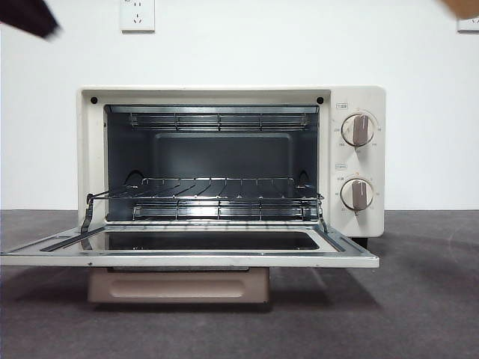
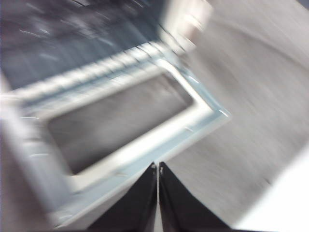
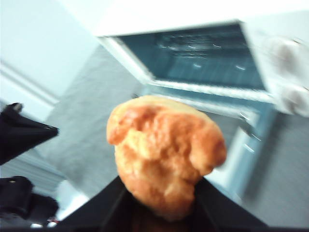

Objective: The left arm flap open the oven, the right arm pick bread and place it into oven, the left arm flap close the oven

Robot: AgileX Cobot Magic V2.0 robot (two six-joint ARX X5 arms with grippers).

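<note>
The cream-white oven [image 1: 359, 101] stands in the middle of the table with its door [image 1: 187, 258] folded down flat and the wire rack [image 1: 209, 198] bare inside. My left gripper [image 2: 157, 166] is shut and empty, above the open door's [image 2: 145, 140] outer corner. It shows as a black tip [image 1: 30, 16] at the top left of the front view. My right gripper [image 3: 161, 193] is shut on the golden-orange bread [image 3: 164, 152], held high in the air in front of the open oven [image 3: 203, 58]. An orange corner [image 1: 462, 6] shows at the top right of the front view.
The oven's two round knobs [image 1: 358, 129] are on its right side. A taupe bar handle [image 1: 178, 284] hangs under the open door. The grey table top [image 1: 419, 299] lies in front of a white wall with a socket [image 1: 137, 15]. The left arm's black tip [image 3: 24, 133] shows in the right wrist view.
</note>
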